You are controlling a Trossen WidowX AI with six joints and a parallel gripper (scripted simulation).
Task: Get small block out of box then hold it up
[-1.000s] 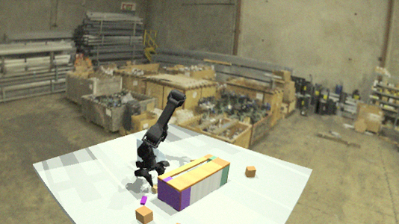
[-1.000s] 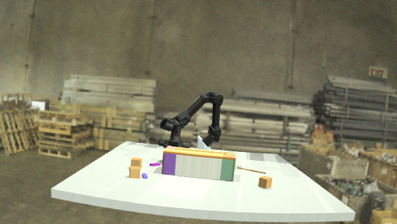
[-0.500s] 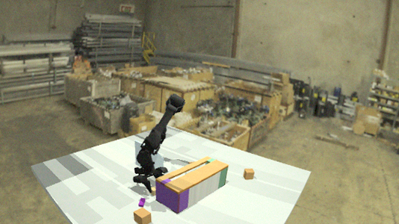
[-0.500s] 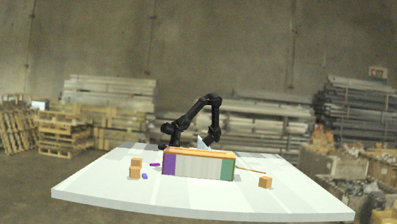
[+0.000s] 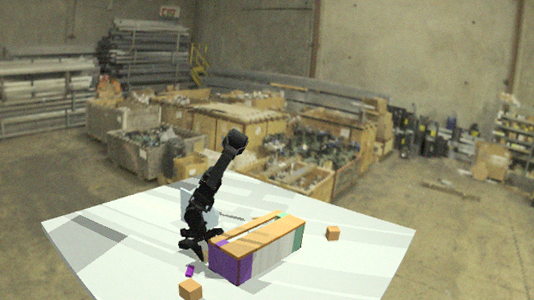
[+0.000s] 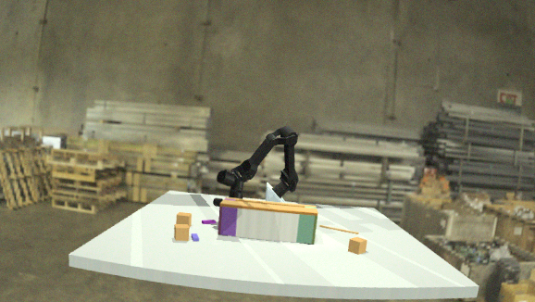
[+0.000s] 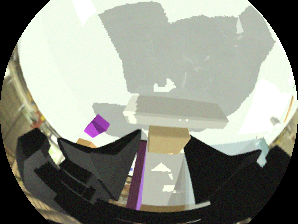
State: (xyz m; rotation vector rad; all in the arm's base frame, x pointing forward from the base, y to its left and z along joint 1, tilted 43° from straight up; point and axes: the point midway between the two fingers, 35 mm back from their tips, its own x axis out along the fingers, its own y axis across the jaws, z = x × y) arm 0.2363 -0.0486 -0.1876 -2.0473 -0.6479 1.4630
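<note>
The small tan block [image 5: 206,256] [image 7: 169,140] is outside the box, low beside its purple end on the arm's side. In the wrist view it sits between the fingertips. My gripper [image 7: 162,134] is partly open around it; the right fingertip is at the block's edge and a narrow gap shows on the left. Whether either finger touches it is unclear. The box [image 5: 272,237] [image 6: 267,224] stands upright, with an orange top, a purple end and a green end. In the exterior view the box hides the block and fingertips.
A magenta block [image 5: 189,270] [image 6: 208,221] [image 7: 97,125] lies near the purple end. Orange cubes [image 5: 190,290] [image 5: 333,233] [image 6: 181,232] [image 6: 357,245] stand beyond both ends. A blue block [image 6: 195,237] and an orange stick [image 6: 339,229] lie on the table. A pale bar [image 7: 175,111] shows just beyond the tan block.
</note>
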